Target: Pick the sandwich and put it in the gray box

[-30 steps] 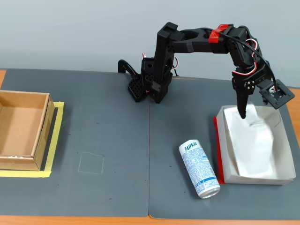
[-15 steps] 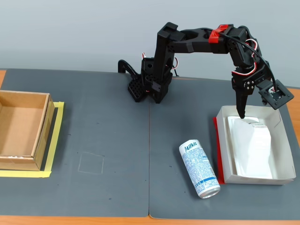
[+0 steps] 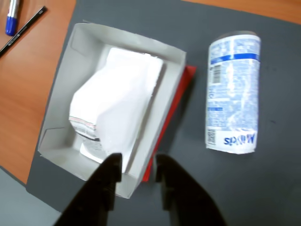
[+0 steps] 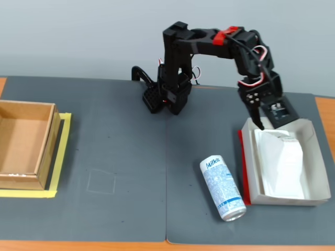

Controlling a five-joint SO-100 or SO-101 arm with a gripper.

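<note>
The sandwich, a flat white blister pack with a small printed label at one end, lies inside the gray box at the right of the fixed view. In the wrist view the sandwich fills most of the gray box, whose red strip runs along one side. My gripper hangs open just above the box's far left corner and holds nothing. Seen from the wrist, the gripper has its two dark fingers apart over the box's near wall.
A blue-and-white Milkis can lies on its side just left of the gray box, also seen in the wrist view. A brown cardboard box stands on yellow tape at the far left. Pens lie on the orange tabletop beyond the mat.
The sandwich went from tilted under the gripper to lying flat in the gray box. The arm has since drawn back to the left, off the box's middle.
</note>
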